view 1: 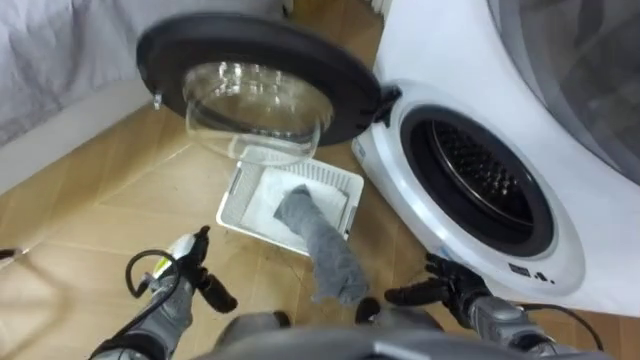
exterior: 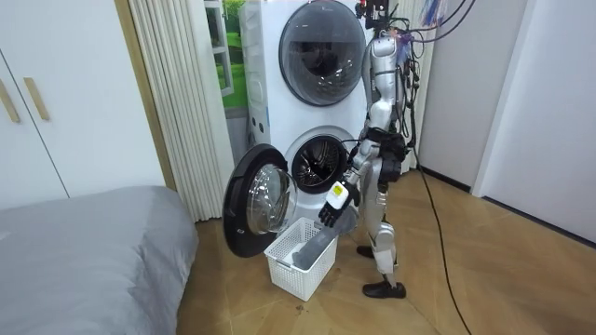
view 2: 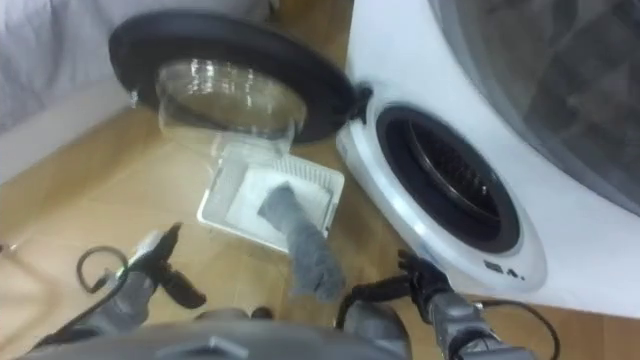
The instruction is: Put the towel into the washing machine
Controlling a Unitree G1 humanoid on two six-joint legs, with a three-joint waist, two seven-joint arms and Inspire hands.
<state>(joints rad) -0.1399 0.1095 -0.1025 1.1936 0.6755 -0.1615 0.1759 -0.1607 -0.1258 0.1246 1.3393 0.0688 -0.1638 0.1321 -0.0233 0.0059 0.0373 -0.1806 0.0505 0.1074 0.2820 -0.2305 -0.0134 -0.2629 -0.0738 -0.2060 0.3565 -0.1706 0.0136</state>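
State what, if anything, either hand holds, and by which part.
Nothing is held: the towel drapes over the basket rim, apart from the open left hand and right hand.

Both eye views look down from the head, close. The room view stands farther back. All share the washing machine (view 1: pixel 452 72).

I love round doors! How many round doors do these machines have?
2. The top machine's door is closed. The bottom machine's door is swung open beside the white basket. None seems hidden.
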